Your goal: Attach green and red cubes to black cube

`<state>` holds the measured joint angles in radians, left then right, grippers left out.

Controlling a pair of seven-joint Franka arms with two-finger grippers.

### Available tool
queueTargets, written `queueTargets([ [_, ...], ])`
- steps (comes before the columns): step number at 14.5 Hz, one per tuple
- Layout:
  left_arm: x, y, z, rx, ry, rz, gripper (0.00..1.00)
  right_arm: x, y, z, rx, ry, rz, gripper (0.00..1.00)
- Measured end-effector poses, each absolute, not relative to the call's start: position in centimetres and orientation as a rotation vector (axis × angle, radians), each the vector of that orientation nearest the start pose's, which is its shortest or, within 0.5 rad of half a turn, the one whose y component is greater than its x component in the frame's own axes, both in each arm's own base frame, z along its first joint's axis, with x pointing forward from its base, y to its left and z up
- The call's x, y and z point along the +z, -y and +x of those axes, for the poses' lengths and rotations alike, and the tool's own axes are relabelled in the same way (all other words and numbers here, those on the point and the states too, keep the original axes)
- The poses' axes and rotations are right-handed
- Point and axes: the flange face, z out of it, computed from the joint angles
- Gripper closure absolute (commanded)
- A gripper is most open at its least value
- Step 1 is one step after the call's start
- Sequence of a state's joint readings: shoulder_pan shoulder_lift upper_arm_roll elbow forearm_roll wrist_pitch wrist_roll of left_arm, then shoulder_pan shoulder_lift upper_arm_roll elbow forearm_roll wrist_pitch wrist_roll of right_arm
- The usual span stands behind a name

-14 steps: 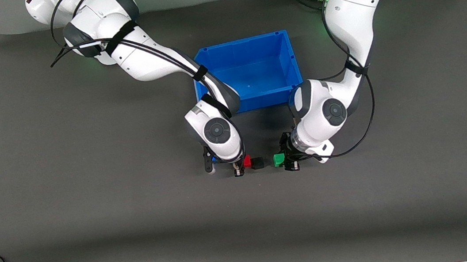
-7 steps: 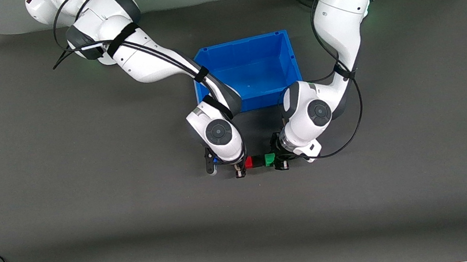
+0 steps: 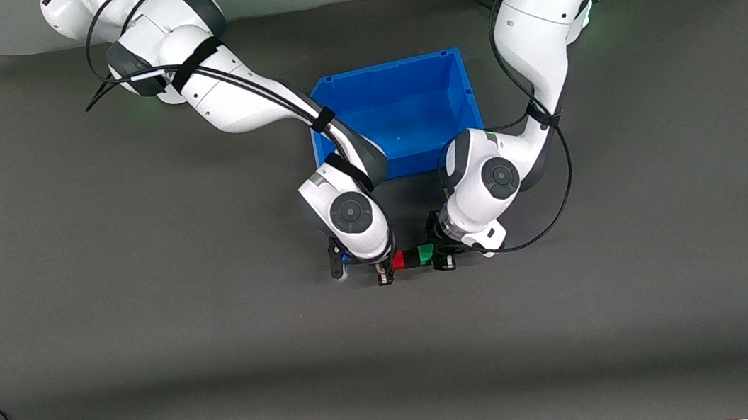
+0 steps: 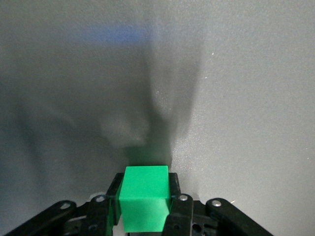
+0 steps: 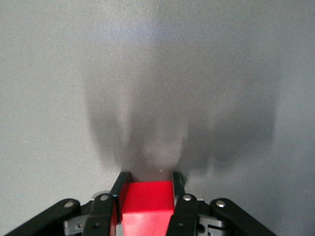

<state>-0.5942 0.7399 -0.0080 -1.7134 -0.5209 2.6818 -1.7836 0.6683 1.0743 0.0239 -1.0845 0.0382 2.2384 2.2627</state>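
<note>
Near the middle of the dark grey desk mat (image 3: 147,338), just nearer the front camera than the open blue plastic bin (image 3: 398,118), the three cubes stand in one row. The right gripper (image 3: 384,266) is clamped on the small bright red cube (image 3: 398,260), its fingers pressing both sides in the right wrist view (image 5: 146,204). The matte black cube (image 3: 411,258) sits between the coloured ones, about as much of it showing as of them. Toward the left arm's end, the left gripper (image 3: 440,257) is clamped on the small bright green cube (image 3: 426,253), seen held squarely in the left wrist view (image 4: 144,202).

The green cube looks to be touching the black one, though I cannot tell whether it has seated. The likely trouble: if the faces are slightly skewed, pressing could twist the black cube out of line or pop it loose, and releasing early would leave a cube unattached.
</note>
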Motion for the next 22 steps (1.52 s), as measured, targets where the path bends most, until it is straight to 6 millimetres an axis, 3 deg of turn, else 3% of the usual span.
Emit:
queueTargets([
  [4,18.4,37.8,57.9,-0.259,-2.049,1.924,0.0,16.7,-49.3,60.3,0.067,-2.2,-2.123,1.0],
  [5,18.5,37.4,58.3,-0.249,-2.054,1.918,0.0,16.7,-49.3,60.3,0.067,-2.2,-2.123,0.82],
  [6,18.6,36.7,58.8,-0.232,-2.062,1.908,0.0,16.7,-49.3,60.3,0.067,-2.2,-2.123,0.52],
  [7,18.9,35.7,59.6,-0.202,-2.065,1.905,0.0,16.7,-49.3,60.3,0.067,-2.2,-2.122,0.11],
  [8,19.5,34.7,60.5,-0.163,-2.063,1.92,0.0,16.7,-49.3,60.4,0.065,-2.195,-2.117,0.01],
  [11,22.4,29.6,63.1,-0.106,-2.046,2.043,0.0,16.6,-49.4,60.9,0.042,-2.168,-2.105,0.01],
  [15,28.5,18.0,65.9,-0.192,-1.843,2.293,0.0,19.6,-50.0,61.9,0.026,-2.098,-2.108,0.01],
  [17,31.4,12.1,66.2,-0.231,-1.68,2.42,0.0,22.6,-49.9,62.3,0.018,-2.03,-2.195,0.01],
  [19,34.2,6.7,65.9,-0.245,-1.51,2.547,0.0,27.1,-48.8,62.7,0.018,-1.956,-2.307,0.01],
  [22,38.9,0.1,64.4,-0.233,-1.197,2.743,0.0,35.2,-45.0,63.5,0.034,-1.828,-2.493,0.01],
])
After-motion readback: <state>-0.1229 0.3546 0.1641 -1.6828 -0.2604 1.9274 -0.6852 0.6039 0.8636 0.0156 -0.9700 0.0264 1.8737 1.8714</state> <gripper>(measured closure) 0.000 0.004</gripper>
